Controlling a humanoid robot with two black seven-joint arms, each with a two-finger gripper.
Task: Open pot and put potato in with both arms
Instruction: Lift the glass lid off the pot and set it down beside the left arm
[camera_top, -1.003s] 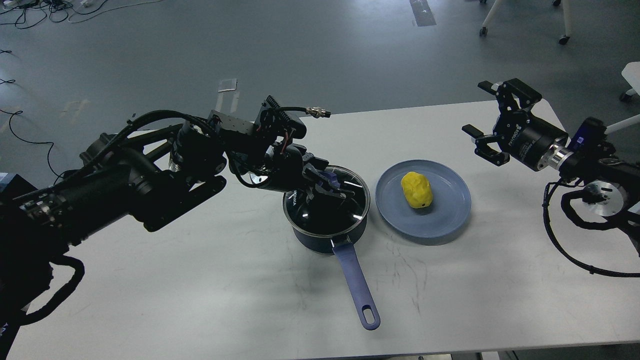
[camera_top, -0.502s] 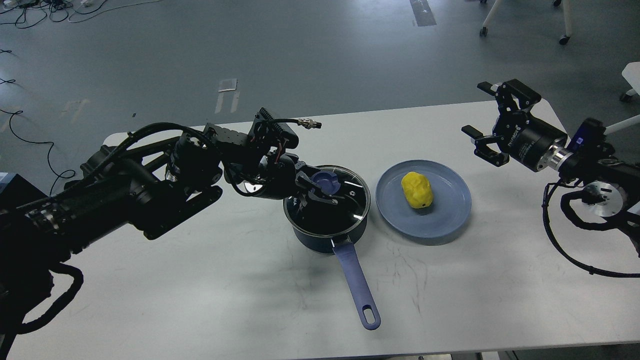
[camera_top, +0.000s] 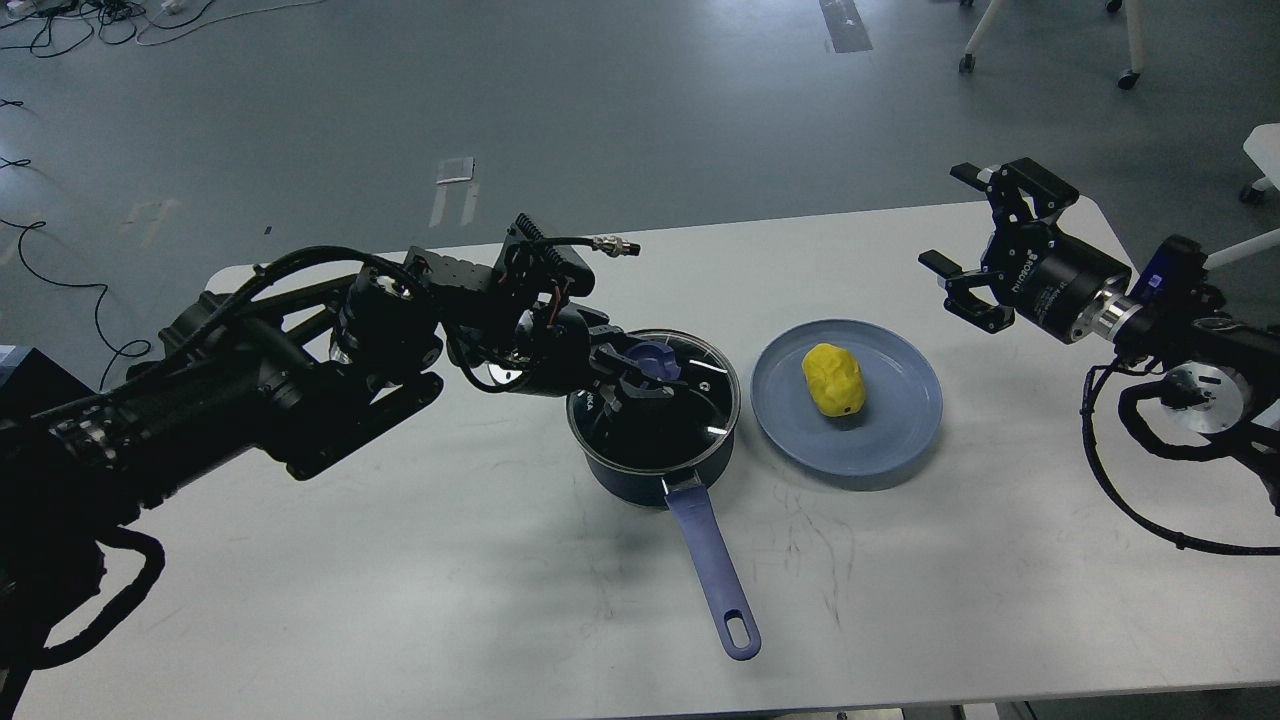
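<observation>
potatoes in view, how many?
1. The yellow potato lies on the blue plate, right of the lidded pot; the pot's inside cannot be checked.

The left gripper (camera_top: 640, 375) has lowered, its fingers now flanking the lid knob (camera_top: 653, 357)

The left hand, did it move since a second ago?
Yes. The left hand lowered and now sits at the knob of the lid, while the pot stayed put.
</observation>
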